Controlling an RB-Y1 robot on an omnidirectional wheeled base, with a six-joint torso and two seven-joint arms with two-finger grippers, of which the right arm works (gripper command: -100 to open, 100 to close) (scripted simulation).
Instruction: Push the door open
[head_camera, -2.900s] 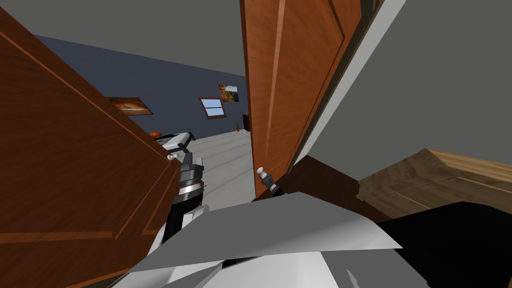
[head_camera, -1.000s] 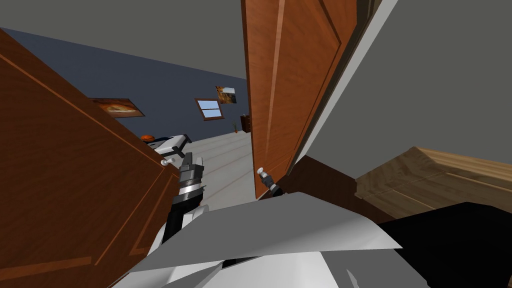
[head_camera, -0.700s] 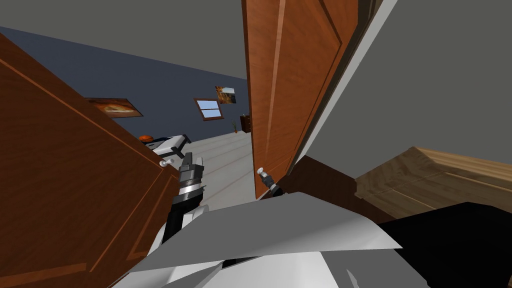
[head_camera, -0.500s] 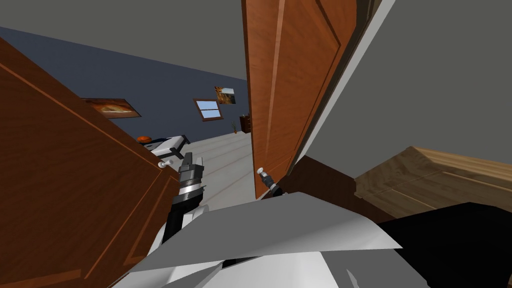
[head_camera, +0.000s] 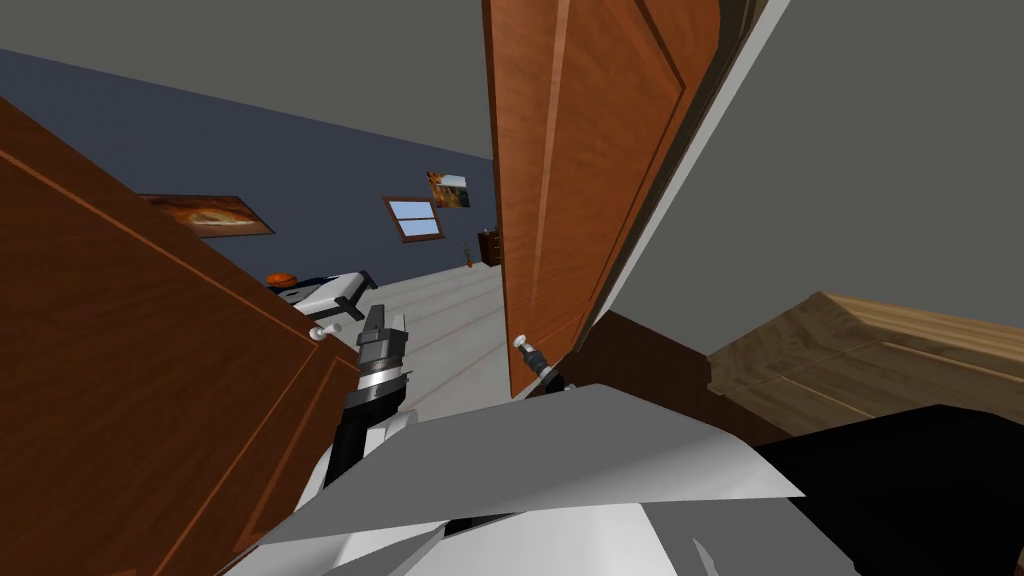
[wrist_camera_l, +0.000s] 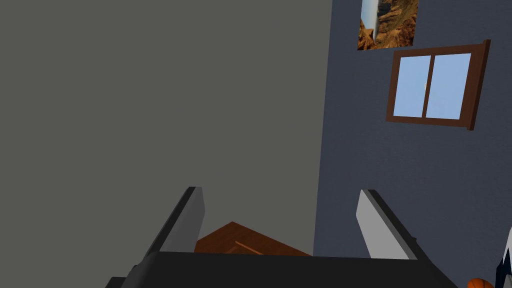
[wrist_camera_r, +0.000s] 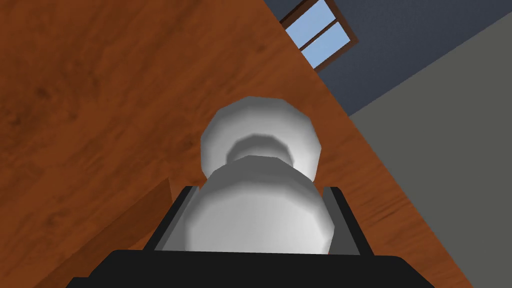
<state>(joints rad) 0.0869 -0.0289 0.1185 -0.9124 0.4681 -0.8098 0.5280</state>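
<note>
Two brown door leaves stand ajar. The left leaf slants across the head view with a small pale knob at its edge. My left gripper is just right of that knob, beside the leaf's edge, and its fingers stand open with nothing between them. The right leaf stands upright with a pale knob low on it. My right gripper is shut on this knob, with its fingers pressing the knob's sides.
Between the leaves a pale floor runs to a dark blue wall with a window. A white piece of furniture with an orange ball lies beyond the left leaf. A wooden cabinet stands at my right.
The left leaf has swung further away to the left, its knob sliding left and down in the head view. The gap is wider. My right gripper stays on its knob.
</note>
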